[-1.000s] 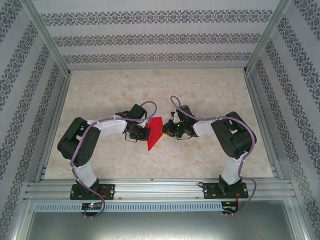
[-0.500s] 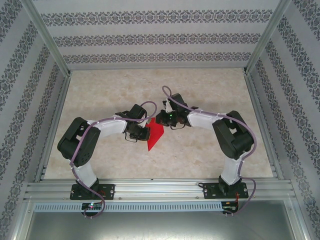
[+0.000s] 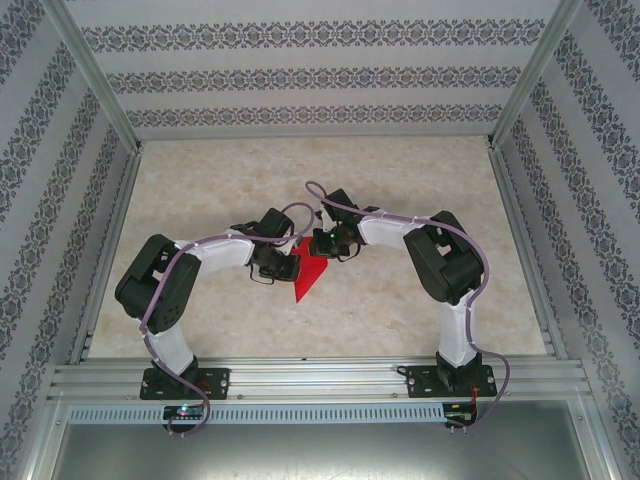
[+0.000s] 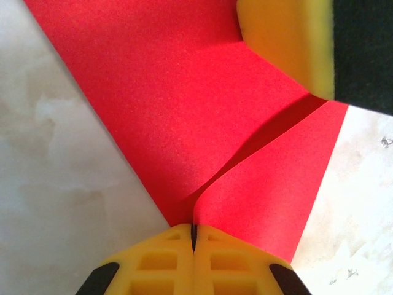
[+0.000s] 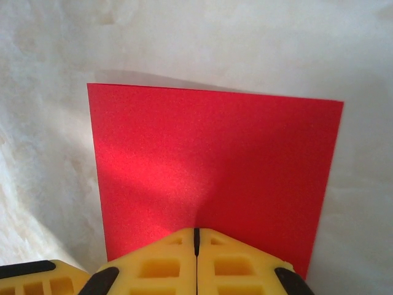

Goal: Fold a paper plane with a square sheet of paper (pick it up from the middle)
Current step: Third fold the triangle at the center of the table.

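The square sheet of paper (image 3: 310,275) is bright red and lies mid-table between the two grippers. My left gripper (image 3: 288,265) is shut on it. In the left wrist view the paper (image 4: 184,104) rises in a soft ridge that runs into the seam of the left gripper (image 4: 193,232). One yellow pad of the right gripper's fingers (image 4: 285,43) rests on the paper. My right gripper (image 3: 320,246) is shut, its tips on the sheet, well in from its edge. From the right wrist the paper (image 5: 209,160) looks like a flat rectangle ahead of the right gripper (image 5: 196,235).
The marble-patterned tabletop (image 3: 200,190) has free room all round the paper. Patterned walls and an aluminium frame (image 3: 300,375) enclose it. A yellow tip of the left gripper's fingers (image 5: 37,278) shows at the lower left of the right wrist view.
My right arm has swung left and toward the far side, bringing its shut gripper from beside the paper onto it. The left gripper and paper have stayed put.
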